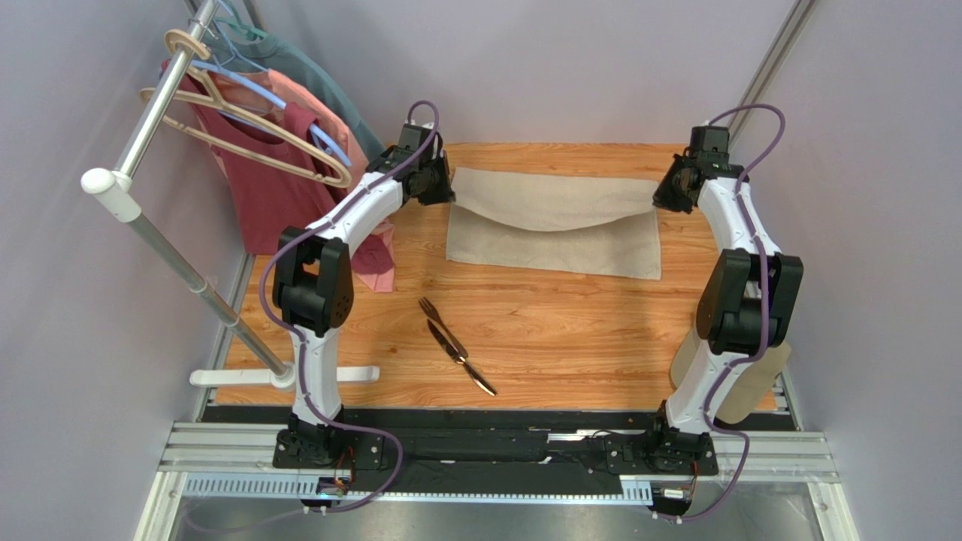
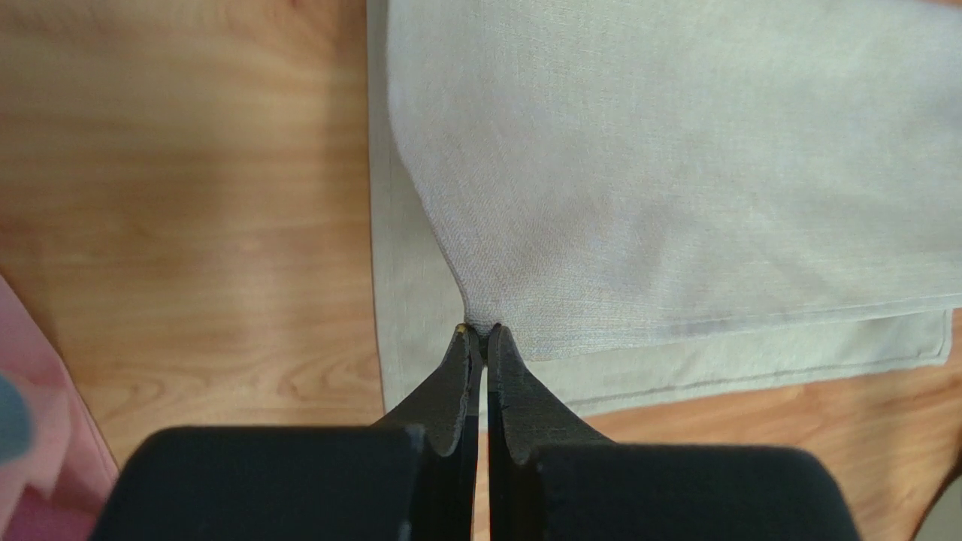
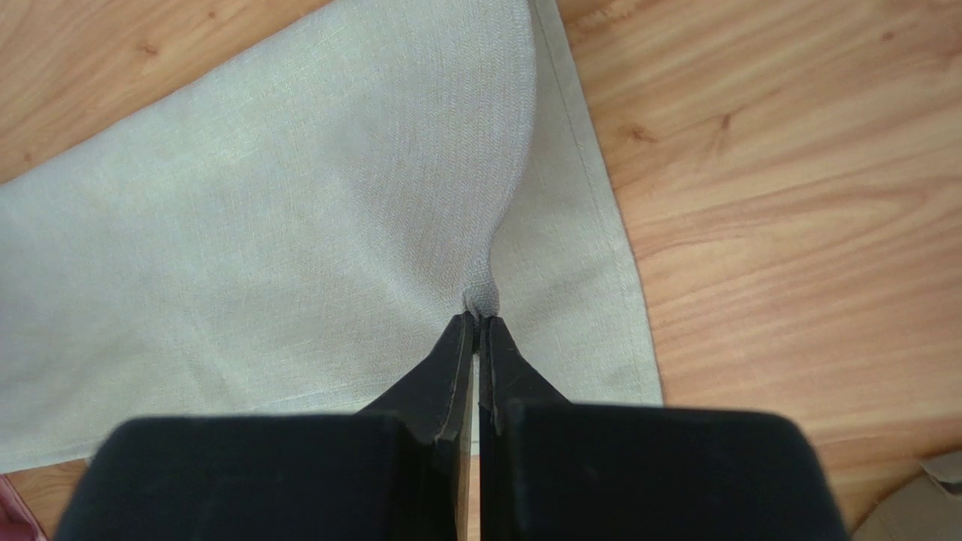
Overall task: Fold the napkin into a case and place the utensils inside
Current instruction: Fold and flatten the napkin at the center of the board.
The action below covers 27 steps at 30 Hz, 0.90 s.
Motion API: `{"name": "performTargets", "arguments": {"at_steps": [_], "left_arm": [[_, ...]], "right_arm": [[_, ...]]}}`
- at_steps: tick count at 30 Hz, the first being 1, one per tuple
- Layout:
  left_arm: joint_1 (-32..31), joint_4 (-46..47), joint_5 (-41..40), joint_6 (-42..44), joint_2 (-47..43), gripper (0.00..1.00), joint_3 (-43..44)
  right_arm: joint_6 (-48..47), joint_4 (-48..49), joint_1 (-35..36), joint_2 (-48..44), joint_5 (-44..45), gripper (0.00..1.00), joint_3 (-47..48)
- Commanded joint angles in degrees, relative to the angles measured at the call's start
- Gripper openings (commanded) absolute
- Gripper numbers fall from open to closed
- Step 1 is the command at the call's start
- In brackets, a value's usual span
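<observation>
The napkin (image 1: 553, 231) is lying on the far half of the wooden table (image 1: 587, 338). One part of it is resting flat on the wood. The other part is being held up over the flat part by its two corners. The held-up part is hanging down a little in the middle, like a small hammock. The near edge of the flat part is peeking out from under it.

The left gripper (image 2: 483, 330) is pinching the left corner of the napkin. Its two fingers are pressing tight together with only the thin cloth between them. The right gripper (image 3: 475, 321) is doing the same at the right corner, with its fingers squeezing a small bunch of cloth.

The fork (image 1: 430, 312) and the knife (image 1: 480, 380) are lying on the table, nearer to the robot than the napkin and well apart from it. They are lying side by side, and nothing is holding them.

On the left side, a red shirt (image 1: 265, 186) is hanging on a hanger from a metal rail (image 1: 158, 102). A pink shirt (image 1: 378, 265) is drooping onto the left edge of the table.
</observation>
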Motion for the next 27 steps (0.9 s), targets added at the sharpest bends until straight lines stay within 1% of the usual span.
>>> {"name": "performTargets", "arguments": {"at_steps": [1,3,5,17,18,20,24,27], "left_arm": [[-0.05,-4.11,3.26,-2.49,-2.15,0.0,-3.0],[-0.4,-4.63,4.05,-2.58,-1.8,0.0,-3.44],[-1.01,-5.95,3.18,-2.4,-1.89,0.0,-3.62],[-1.28,-9.12,1.6,-2.49,-0.39,0.0,-6.43],[-1.28,-9.12,1.34,-2.58,-0.48,0.0,-6.78],[-1.28,-9.47,0.81,-2.49,-0.57,0.0,-6.87],[-1.28,-9.47,-0.78,-2.05,-2.15,0.0,-6.61],[-1.28,-9.47,-0.87,-2.31,-2.5,0.0,-6.43]], "right_arm": [[-0.84,-1.5,-1.28,-4.4,1.0,0.0,-4.25],[-0.76,-1.59,-1.28,-5.02,2.14,0.0,-7.07],[-0.58,-1.93,-1.46,-4.85,2.94,0.0,-8.47],[1.35,-2.38,-1.64,-3.88,2.94,0.0,-12.52],[1.53,-2.29,-1.64,-3.97,4.77,0.0,-12.79],[1.7,-2.11,-1.64,-4.23,4.61,0.0,-13.49],[2.05,-1.58,-1.2,-7.91,4.17,0.0,-14.37],[2.76,-3.96,-1.2,-10.29,5.57,0.0,-14.02]]}}
